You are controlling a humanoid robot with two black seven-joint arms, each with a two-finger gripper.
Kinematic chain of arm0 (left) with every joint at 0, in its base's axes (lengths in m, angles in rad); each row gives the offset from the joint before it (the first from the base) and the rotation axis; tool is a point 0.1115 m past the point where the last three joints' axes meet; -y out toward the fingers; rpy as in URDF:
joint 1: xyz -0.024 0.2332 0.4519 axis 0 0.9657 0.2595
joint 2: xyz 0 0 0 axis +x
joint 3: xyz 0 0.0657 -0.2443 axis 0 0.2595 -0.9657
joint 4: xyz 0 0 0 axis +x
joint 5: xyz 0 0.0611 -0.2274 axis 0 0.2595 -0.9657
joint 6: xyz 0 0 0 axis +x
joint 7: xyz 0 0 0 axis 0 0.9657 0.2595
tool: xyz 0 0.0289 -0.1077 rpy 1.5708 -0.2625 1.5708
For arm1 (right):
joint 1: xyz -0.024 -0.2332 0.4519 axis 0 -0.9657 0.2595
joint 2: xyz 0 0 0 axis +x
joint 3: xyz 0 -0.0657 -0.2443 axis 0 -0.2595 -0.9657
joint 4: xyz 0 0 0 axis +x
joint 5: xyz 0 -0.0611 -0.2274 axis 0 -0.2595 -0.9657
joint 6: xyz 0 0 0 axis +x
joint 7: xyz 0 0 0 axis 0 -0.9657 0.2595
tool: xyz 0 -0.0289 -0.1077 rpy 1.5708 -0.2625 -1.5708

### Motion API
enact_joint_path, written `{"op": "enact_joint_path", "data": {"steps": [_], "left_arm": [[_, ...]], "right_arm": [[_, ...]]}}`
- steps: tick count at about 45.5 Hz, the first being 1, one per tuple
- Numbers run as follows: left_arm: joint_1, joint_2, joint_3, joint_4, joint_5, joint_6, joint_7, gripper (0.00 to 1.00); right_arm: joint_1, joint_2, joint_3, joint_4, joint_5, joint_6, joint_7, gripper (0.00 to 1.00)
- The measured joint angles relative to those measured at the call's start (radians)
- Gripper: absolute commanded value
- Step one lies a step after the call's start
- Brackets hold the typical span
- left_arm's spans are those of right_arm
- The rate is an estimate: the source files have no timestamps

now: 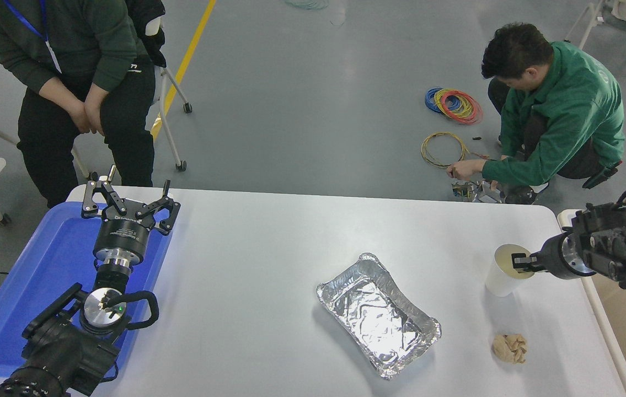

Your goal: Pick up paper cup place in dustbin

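The white paper cup (501,273) stands upright near the table's right edge, its cream inside showing. My right gripper (521,262) comes in from the right edge, and its fingertips pinch the cup's right rim, one finger over the opening. The cup's base looks to be on or just above the table. The dustbin (599,314) is beside the table's right edge, with an off-white rim and a beige inside; only part of it shows. My left gripper (128,207) is parked, open, over the blue tray at the lower left.
A silver foil tray (378,314) lies at the table's middle. A crumpled tan paper ball (509,348) lies in front of the cup. The flat blue tray (42,275) is at the left. One person sits at the far left, another crouches on the floor by wire coils.
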Motion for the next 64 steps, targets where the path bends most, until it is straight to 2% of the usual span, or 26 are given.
{"op": "enact_joint_path", "data": {"steps": [11,22,43,64], "left_arm": [[0.0,0.0,0.0,0.0,0.0,0.0,0.0,1.0],[0.0,0.0,0.0,0.0,0.0,0.0,0.0,1.0],[0.0,0.001,0.0,0.0,0.0,-0.001,0.0,1.0],[0.0,0.001,0.0,0.0,0.0,-0.001,0.0,1.0]], "right_arm": [[0.038,-0.009,-0.002,0.015,-0.01,0.005,0.025,0.0],[0.177,-0.087,-0.001,0.127,-0.067,0.038,0.04,0.0],[0.643,-0.287,-0.036,0.416,-0.227,0.189,0.047,0.0],[0.893,-0.34,-0.06,0.485,-0.255,0.321,0.047,0.0]]}}
